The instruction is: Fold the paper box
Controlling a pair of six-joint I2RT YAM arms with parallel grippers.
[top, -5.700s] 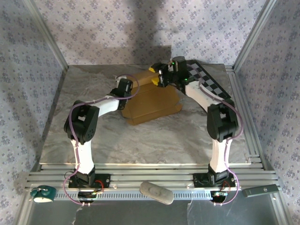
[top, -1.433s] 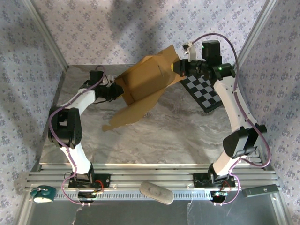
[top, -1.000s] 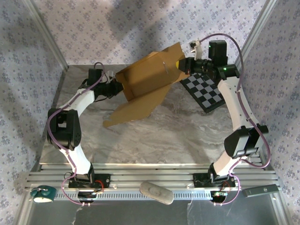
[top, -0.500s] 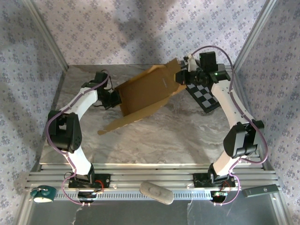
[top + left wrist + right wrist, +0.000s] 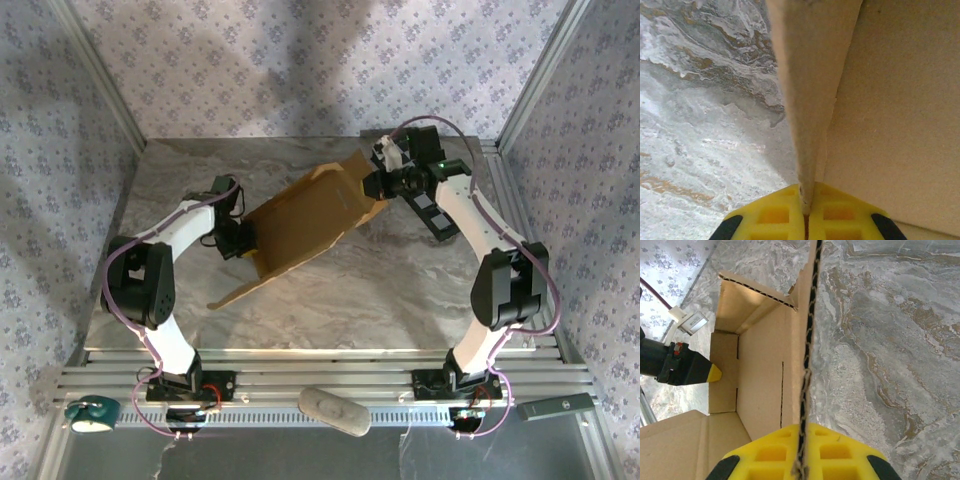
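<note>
Table, marble: box, half-formed, held tilted over the middle, one loose flap hanging toward the near left. Left gripper and right gripper are clamped tight on opposite box walls, each wall edge sandwiched between yellow pads. The right wrist view adds the box's inside and the left gripper's tip at the far wall; the top view adds a checkerboard panel beside the right gripper.

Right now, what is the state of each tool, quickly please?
Left tool: closed, gripping a wall of the paper box.
Right tool: closed, gripping another wall of the paper box.
</note>
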